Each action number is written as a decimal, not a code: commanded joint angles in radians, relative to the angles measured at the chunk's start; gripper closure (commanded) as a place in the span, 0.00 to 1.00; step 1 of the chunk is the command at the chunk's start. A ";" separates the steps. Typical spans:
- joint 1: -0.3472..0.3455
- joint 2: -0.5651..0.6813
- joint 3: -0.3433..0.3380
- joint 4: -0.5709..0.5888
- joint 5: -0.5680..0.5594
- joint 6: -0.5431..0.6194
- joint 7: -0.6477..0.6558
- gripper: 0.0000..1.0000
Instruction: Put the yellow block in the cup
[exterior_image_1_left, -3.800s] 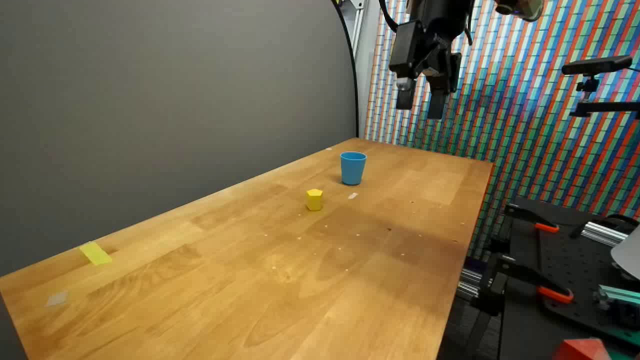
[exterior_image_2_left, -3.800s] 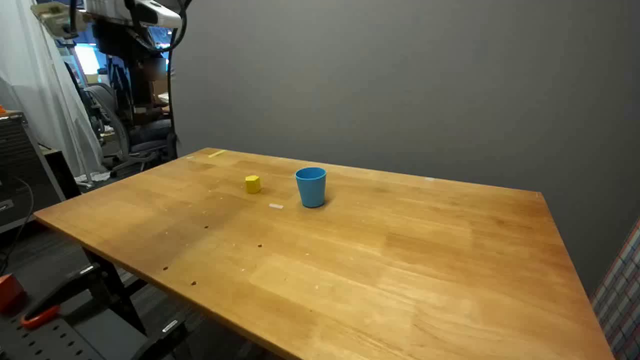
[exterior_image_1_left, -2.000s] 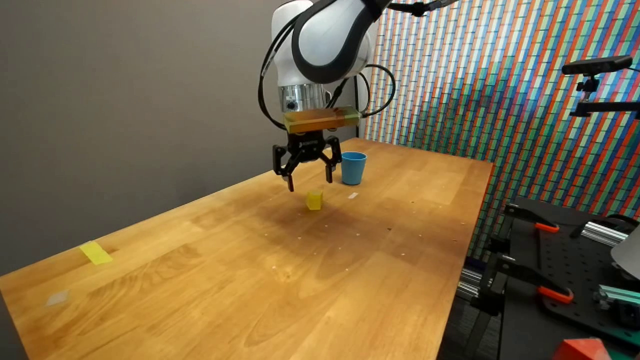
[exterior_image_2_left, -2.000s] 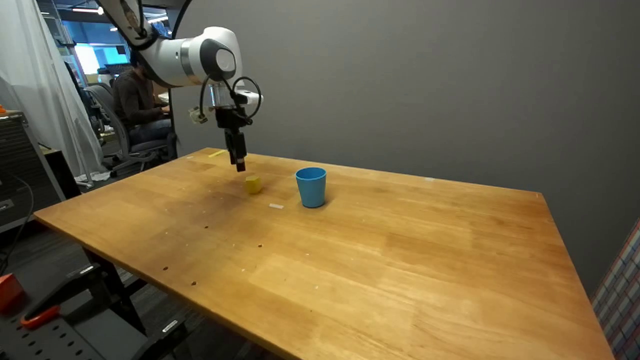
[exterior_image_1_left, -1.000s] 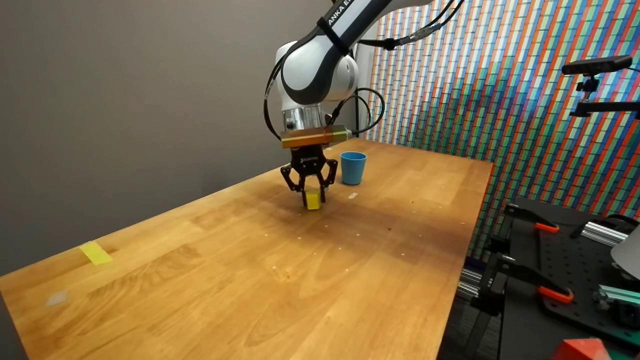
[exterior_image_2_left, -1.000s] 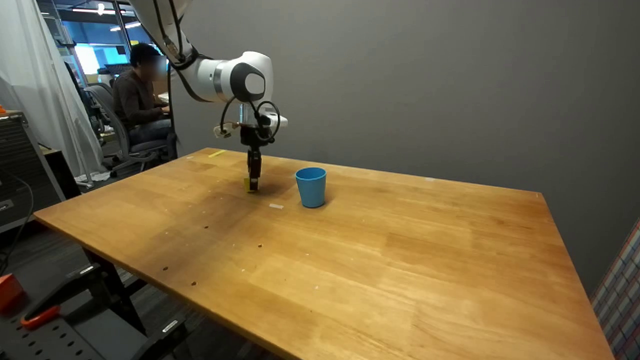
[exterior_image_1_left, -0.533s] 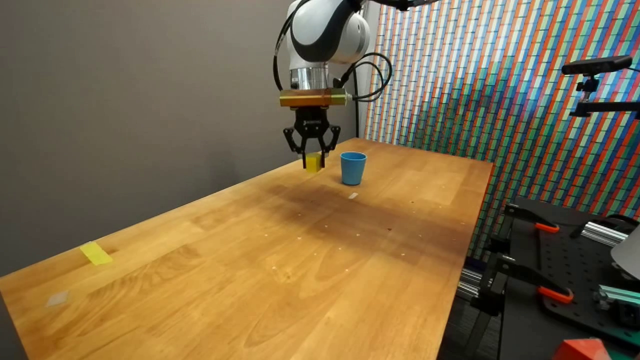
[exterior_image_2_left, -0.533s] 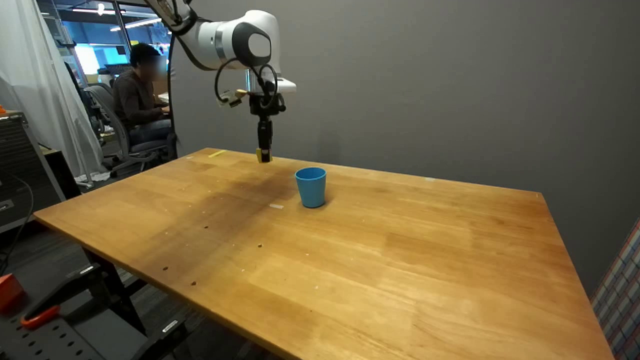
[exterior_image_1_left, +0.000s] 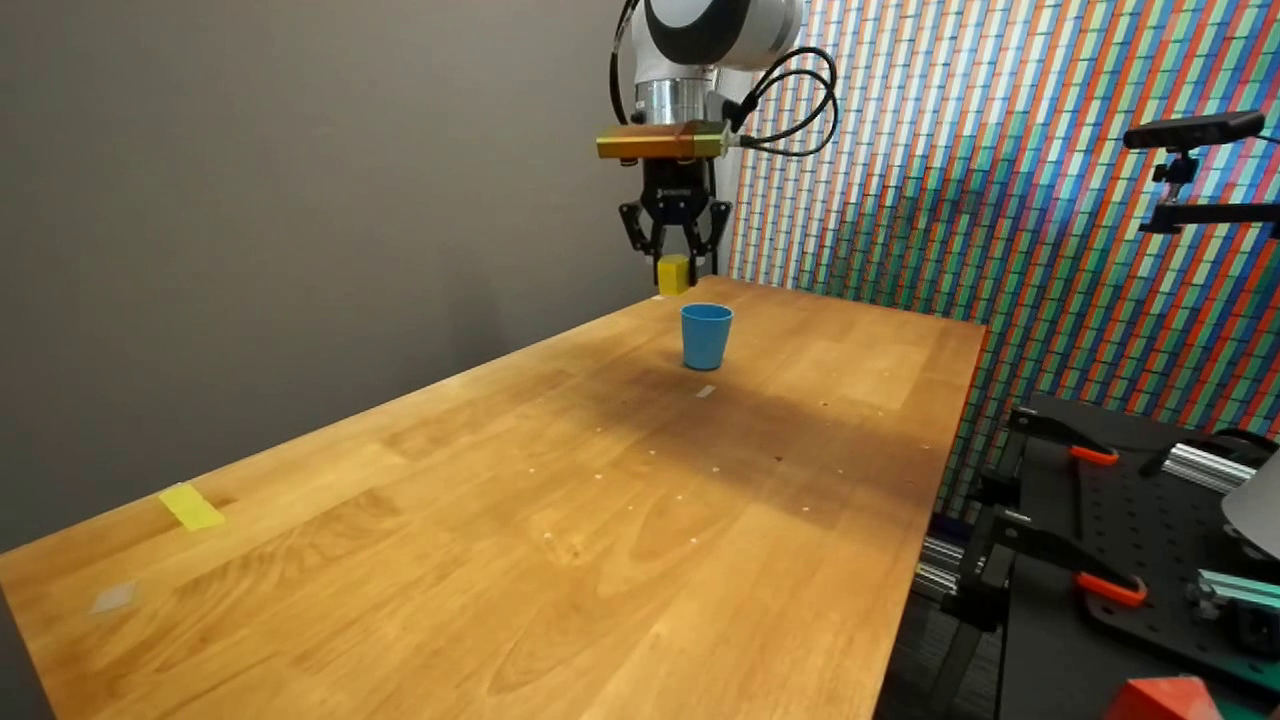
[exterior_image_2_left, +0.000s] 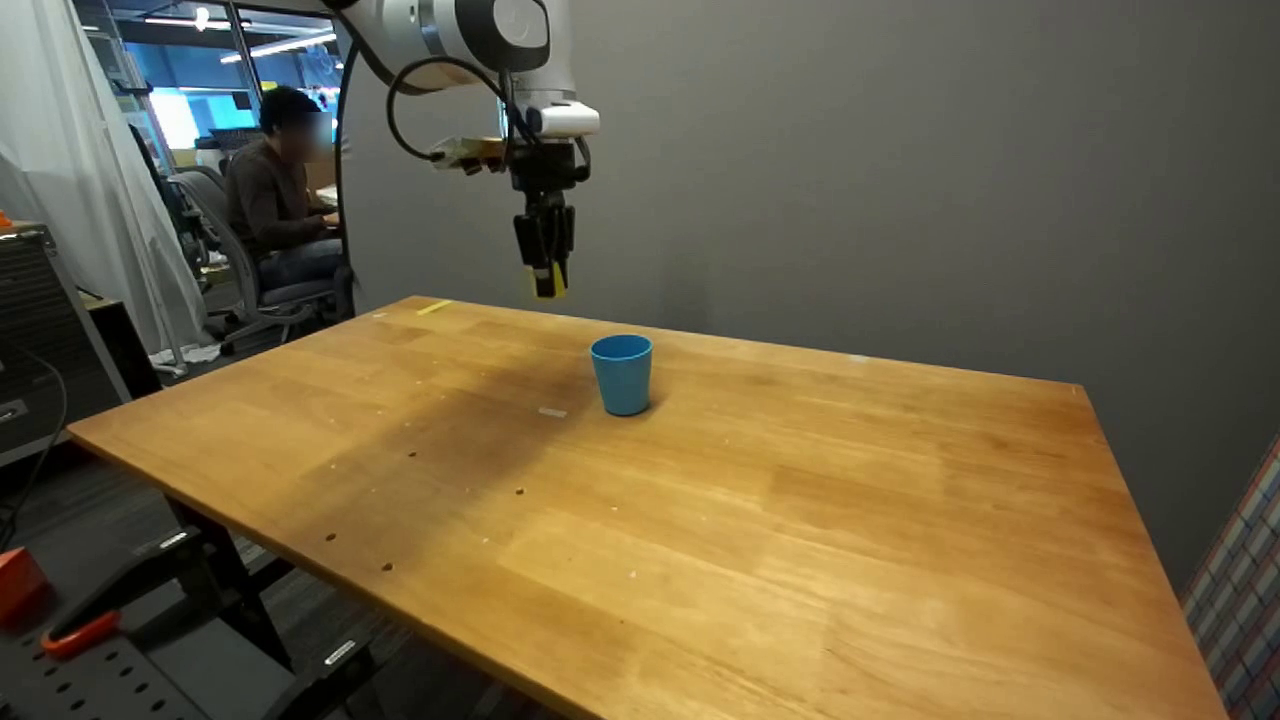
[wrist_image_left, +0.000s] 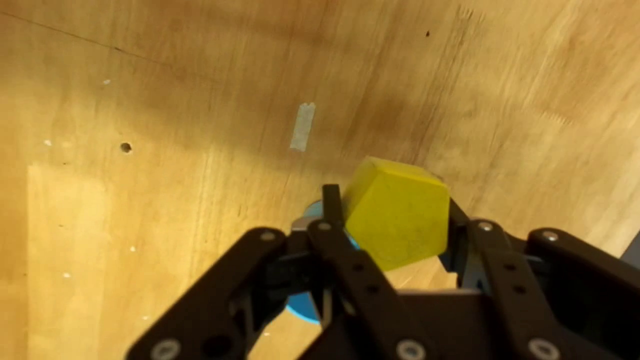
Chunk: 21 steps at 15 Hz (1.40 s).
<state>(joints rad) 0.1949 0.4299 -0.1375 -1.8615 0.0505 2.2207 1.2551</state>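
Grips the yellow block (exterior_image_1_left: 672, 276) in midair, clamped between the two black fingers (wrist_image_left: 333, 205) of the gripper (exterior_image_1_left: 675, 277) and held above the wooden table (exterior_image_1_left: 520, 560). Hangs beneath the robot arm (exterior_image_1_left: 690, 45), toward 12 o'clock from the block in an exterior view. Floats at about 11 o'clock from the upright blue cup (exterior_image_2_left: 622, 378), set mouth-up on the table, in both exterior views, higher in frame than the rim and apart from it. Turns a flat, five-sided yellow face to the lens in the wrist view, flanked by one finger at 9 o'clock and by its partner near 3 o'clock. Reveals just slivers of blue from the cup toward 8 o'clock in that view, mostly hidden behind the fingers. Includes a pale strip of tape (exterior_image_1_left: 705, 391) flat on the table, at 6 o'clock from the cup in an exterior view, plus a flat yellow patch (exterior_image_1_left: 192, 507) well apart from the cup, between 8 and 9 o'clock. Catches a seated person (exterior_image_2_left: 275, 195) with a blurred face at 10 o'clock in an exterior view, near a white curtain (exterior_image_2_left: 90, 190) farther toward 9 o'clock. Takes in black clamps (exterior_image_1_left: 1050, 547) with orange handles between 3 and 4 o'clock in an exterior view, plus a black bar-shaped device (exterior_image_1_left: 1195, 130) at 2 o'clock.
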 joint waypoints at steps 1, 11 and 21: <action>-0.003 -0.058 -0.024 -0.085 -0.090 0.045 0.157 0.81; -0.037 -0.003 -0.040 -0.052 -0.262 0.027 0.383 0.81; -0.033 -0.012 -0.020 -0.053 -0.277 0.040 0.369 0.00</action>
<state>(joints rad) 0.1616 0.4501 -0.1733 -1.9049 -0.1934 2.2438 1.6163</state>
